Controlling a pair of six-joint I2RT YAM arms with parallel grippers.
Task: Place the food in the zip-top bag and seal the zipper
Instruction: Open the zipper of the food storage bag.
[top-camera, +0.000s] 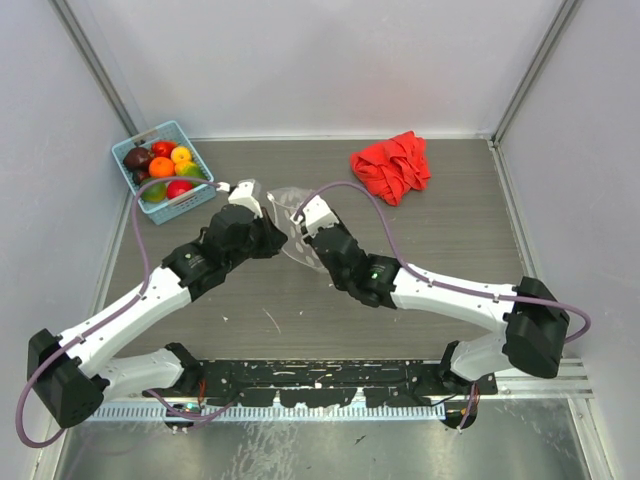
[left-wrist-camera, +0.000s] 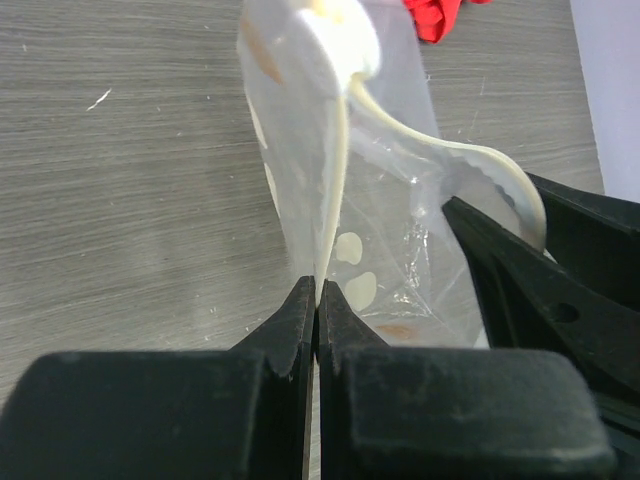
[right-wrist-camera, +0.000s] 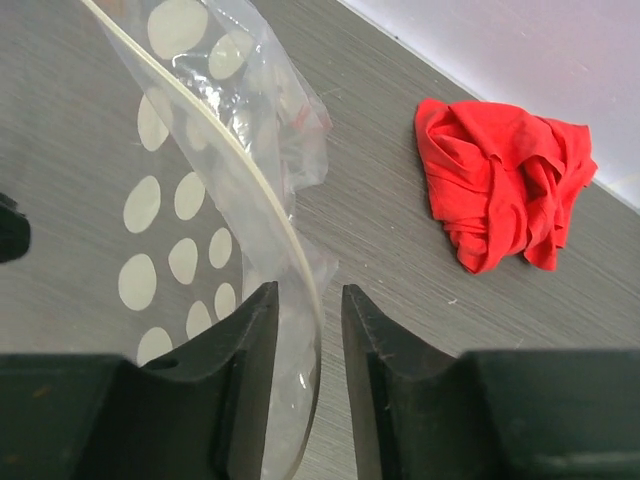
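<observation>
Left pincer (left-wrist-camera: 317, 300) pressed together, pinching the zipper (left-wrist-camera: 335, 180) of the zip-top bag (top-camera: 287, 212), which is held up over mid-desk (top-camera: 430, 250). Right pincer (right-wrist-camera: 310, 320) spread, with the zipper strip in its gap. Food (top-camera: 162, 167) lies in the blue basket (top-camera: 183, 203) at far left, well apart from the bag.

The table (top-camera: 300, 330) was grey wood-grain board with a few pale scratches. It was enclosed by a plain pale back wall (top-camera: 320, 60), left wall (top-camera: 50, 200) and right wall (top-camera: 595, 200). Metal posts (top-camera: 100, 70) ran up the back corners. The light was even and the shadows soft.
</observation>
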